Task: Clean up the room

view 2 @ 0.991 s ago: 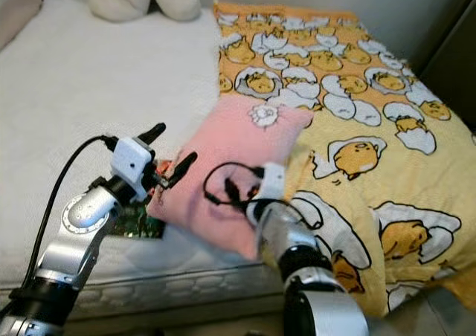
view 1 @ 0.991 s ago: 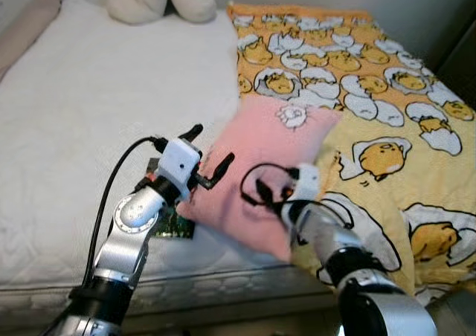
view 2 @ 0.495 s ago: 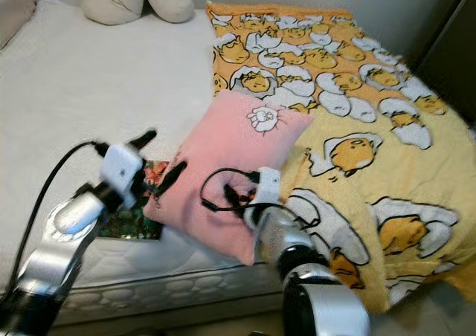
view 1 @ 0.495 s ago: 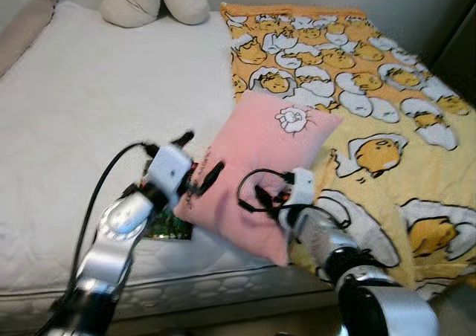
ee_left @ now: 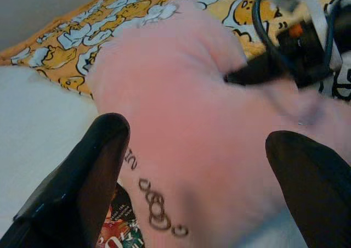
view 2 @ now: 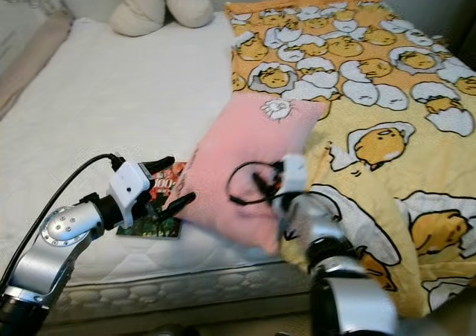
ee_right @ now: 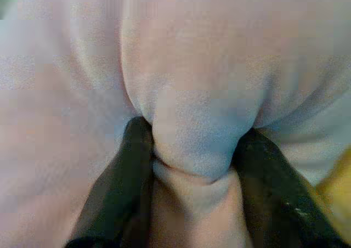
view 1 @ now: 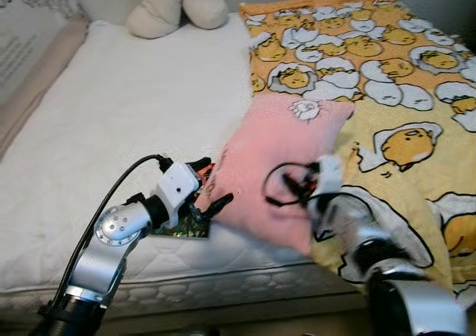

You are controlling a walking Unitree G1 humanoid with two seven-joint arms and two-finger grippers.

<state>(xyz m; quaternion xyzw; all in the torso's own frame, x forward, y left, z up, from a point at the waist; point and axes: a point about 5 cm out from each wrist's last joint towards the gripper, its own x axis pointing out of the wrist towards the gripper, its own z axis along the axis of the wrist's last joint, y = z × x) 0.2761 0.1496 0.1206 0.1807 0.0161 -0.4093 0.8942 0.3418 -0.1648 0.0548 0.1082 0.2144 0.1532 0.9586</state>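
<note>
Pink pillow (view 1: 279, 157) with a small white cartoon figure near its far edge is seen lying tilted across the near part of the bed, half on the white mattress (view 1: 111, 128), half on the yellow egg-print blanket (view 1: 387, 76). Its near right edge is pinched by the right gripper (ee_right: 194, 165); in the right wrist view a fold of pink fabric is bunched tight between the two black fingers (ee_right: 118, 182). The left gripper (view 1: 210, 181) is held at the pillow's near left edge, fingers spread wide apart on either side of that edge, nothing clamped; in the left wrist view black printed marks are seen on the pillow between the fingers (ee_left: 93, 165). A flat, colourfully printed item, green, red and black (view 2: 152, 202), is partly covered by the pillow's left corner, just under the left gripper. A cream plush toy (view 1: 178, 5) is seen at the far end of the mattress. A beige bolster (view 1: 37, 76) is laid along the far left side.
</note>
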